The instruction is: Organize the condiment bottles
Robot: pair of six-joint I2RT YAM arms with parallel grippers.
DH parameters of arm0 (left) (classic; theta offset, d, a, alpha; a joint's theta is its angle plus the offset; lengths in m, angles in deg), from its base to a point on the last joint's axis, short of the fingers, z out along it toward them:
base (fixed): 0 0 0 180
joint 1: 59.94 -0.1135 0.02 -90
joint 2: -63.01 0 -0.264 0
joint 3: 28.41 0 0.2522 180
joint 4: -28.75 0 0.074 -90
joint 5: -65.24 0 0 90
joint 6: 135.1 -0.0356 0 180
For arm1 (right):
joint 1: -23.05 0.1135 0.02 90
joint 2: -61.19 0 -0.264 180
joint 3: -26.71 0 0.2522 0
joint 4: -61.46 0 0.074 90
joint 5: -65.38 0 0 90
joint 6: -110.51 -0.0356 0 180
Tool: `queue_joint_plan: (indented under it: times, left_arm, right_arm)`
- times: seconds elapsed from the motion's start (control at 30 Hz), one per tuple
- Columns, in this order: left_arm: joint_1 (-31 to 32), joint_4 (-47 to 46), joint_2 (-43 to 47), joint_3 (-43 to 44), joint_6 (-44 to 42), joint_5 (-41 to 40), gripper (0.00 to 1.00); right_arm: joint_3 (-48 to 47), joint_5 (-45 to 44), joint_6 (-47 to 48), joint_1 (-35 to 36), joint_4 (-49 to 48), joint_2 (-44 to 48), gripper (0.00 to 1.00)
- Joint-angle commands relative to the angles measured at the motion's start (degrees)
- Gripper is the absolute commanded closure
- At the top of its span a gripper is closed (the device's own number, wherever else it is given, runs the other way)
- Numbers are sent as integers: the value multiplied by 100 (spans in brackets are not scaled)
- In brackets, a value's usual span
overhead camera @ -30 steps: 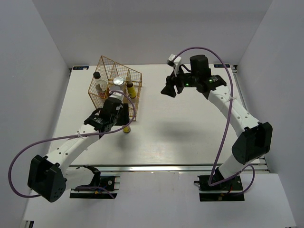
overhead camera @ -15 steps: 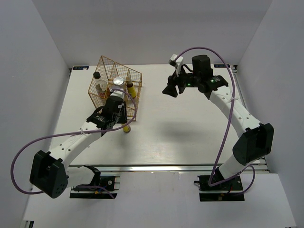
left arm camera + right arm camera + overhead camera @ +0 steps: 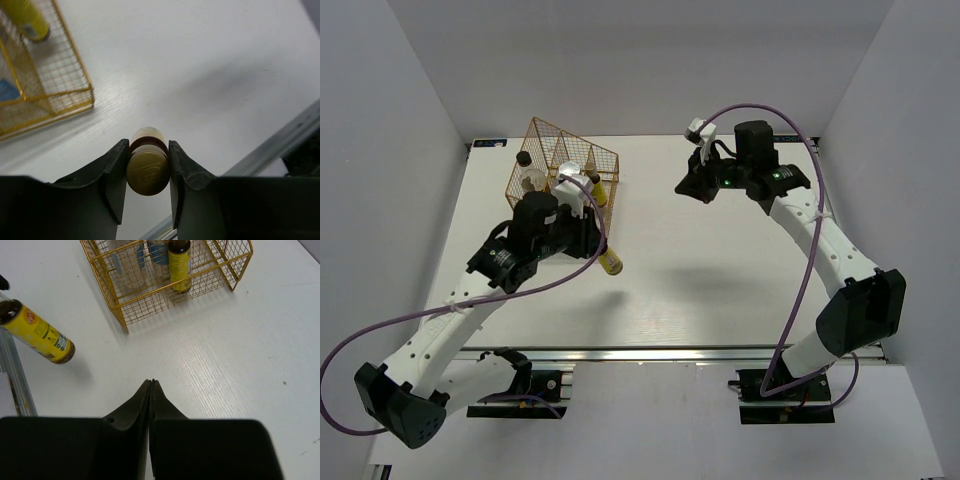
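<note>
Our left gripper (image 3: 147, 151) pinches a small yellow bottle (image 3: 38, 333) by one end, tilted over the table (image 3: 720, 290); dark ends, printed label. Right gripper (image 3: 151, 385) is pressed together.

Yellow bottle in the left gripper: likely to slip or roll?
The left gripper pinches the yellow bottle only at its ridged round cap, so it may swivel or slip. It hangs tilted over the table; being cylindrical, it would probably roll if dropped.
</note>
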Motion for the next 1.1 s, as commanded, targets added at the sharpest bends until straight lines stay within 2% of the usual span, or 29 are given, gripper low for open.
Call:
queue_joint_plan:
  times: [0.0,0.13,0.23,0.37,0.53,0.7,1.07]
  left_arm:
    - [13,47,-1,664,-236,934,100]
    - [13,-443,-255,1103,-131,400,100]
    - [13,-804,-685,1455,-148,-400,100]
    - [13,-1051,-1441,2244,-350,-1086,100]
    - [5,-1123,-2232,2764,-701,-1806,100]
    - [-206,-1166,-2532,2880,-772,-1957,100]
    - [-566,-1447,-2629,2335,-711,-2002,100]
  right_arm:
    - [112,106,-54,-50,-93,266,100]
    - [182,71,-71,-77,-129,346,100]
    - [226,62,-80,-121,-129,407,100]
    - [367,62,-80,-182,-146,556,100]
    - [717,10,-107,-253,-199,855,100]
    - [1026,-8,-151,-323,-287,1066,100]
    - [1237,9,-203,-420,-305,1181,100]
